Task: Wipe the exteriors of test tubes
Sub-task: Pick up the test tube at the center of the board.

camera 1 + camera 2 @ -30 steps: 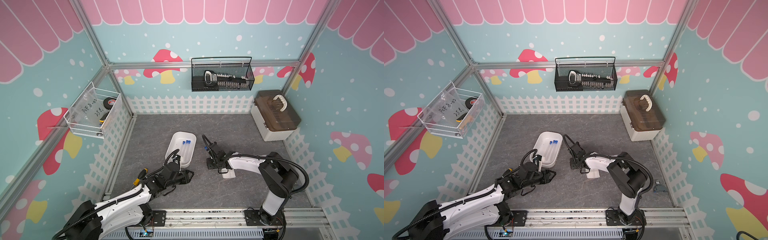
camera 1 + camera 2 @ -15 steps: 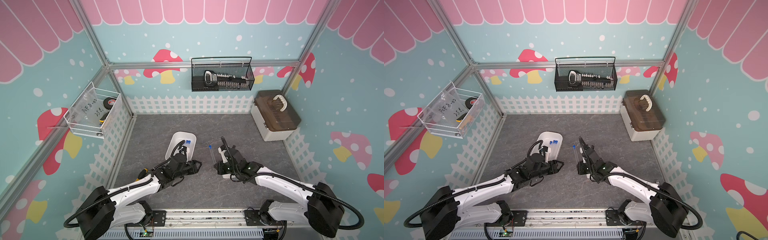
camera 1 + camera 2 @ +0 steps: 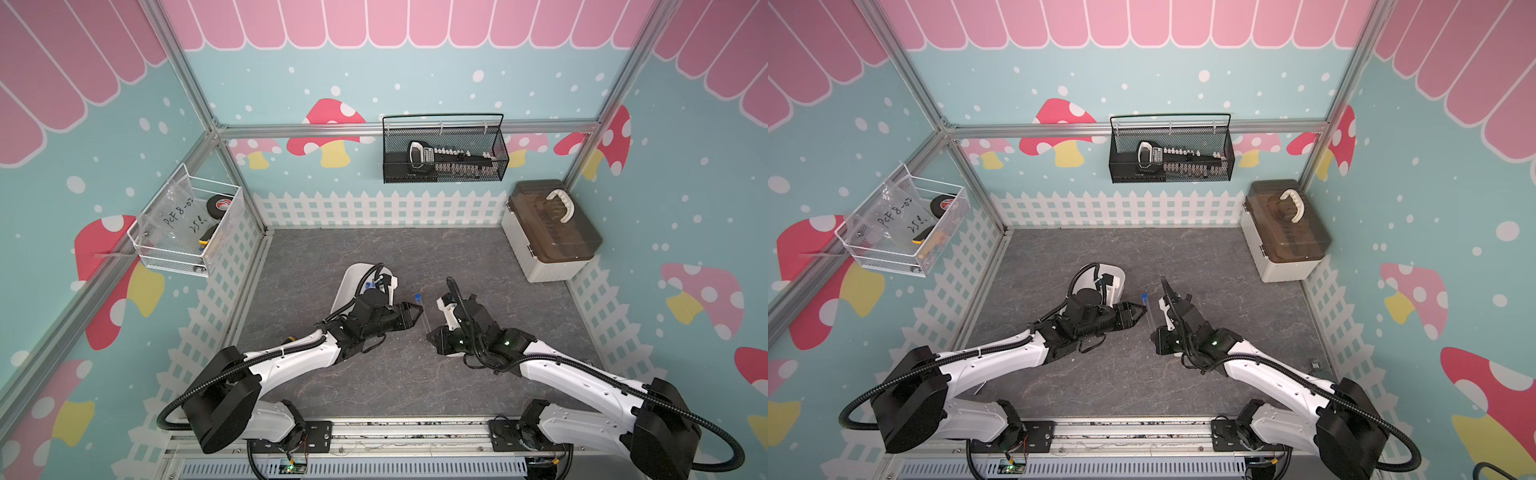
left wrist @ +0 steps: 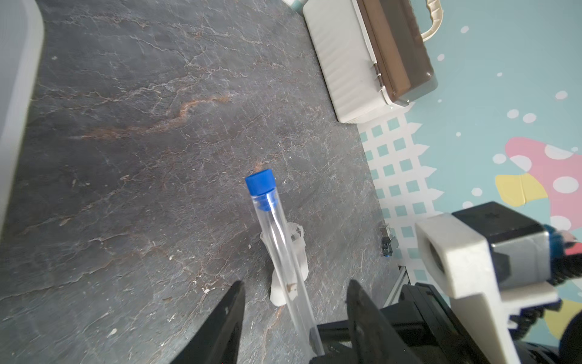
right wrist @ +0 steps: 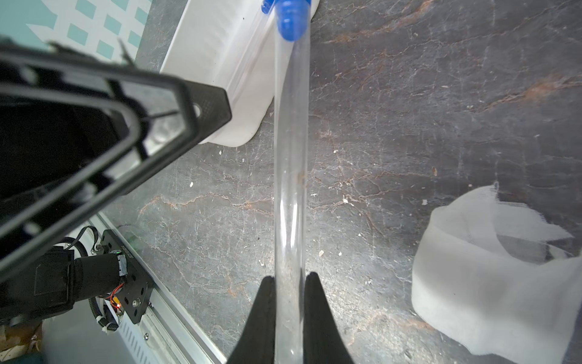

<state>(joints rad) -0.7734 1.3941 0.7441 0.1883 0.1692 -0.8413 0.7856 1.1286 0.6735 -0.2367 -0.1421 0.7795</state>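
A clear test tube [image 3: 423, 313] with a blue cap [image 4: 259, 184] is held off the table. My right gripper [image 5: 290, 277] is shut on its uncapped end, also seen in a top view [image 3: 1156, 332]. The cap points toward the back wall. My left gripper [image 4: 296, 283] is open, and its tips [image 3: 419, 309] sit close beside the tube's middle without touching it. Other test tubes lie in the white tray [image 3: 347, 286]; only their blue caps [image 3: 368, 286] show past the left arm. The white cloth [image 5: 488, 283] lies crumpled on the table under the right arm.
A white box with a brown lid [image 3: 548, 237] stands at the back right. A black wire basket [image 3: 444, 153] hangs on the back wall and a white wire basket [image 3: 187, 224] on the left wall. A white fence lines the table.
My right gripper has lifted the test tube from beside the cloth and pulled back toward the front. The left gripper has swung in from the front left up to the tube.
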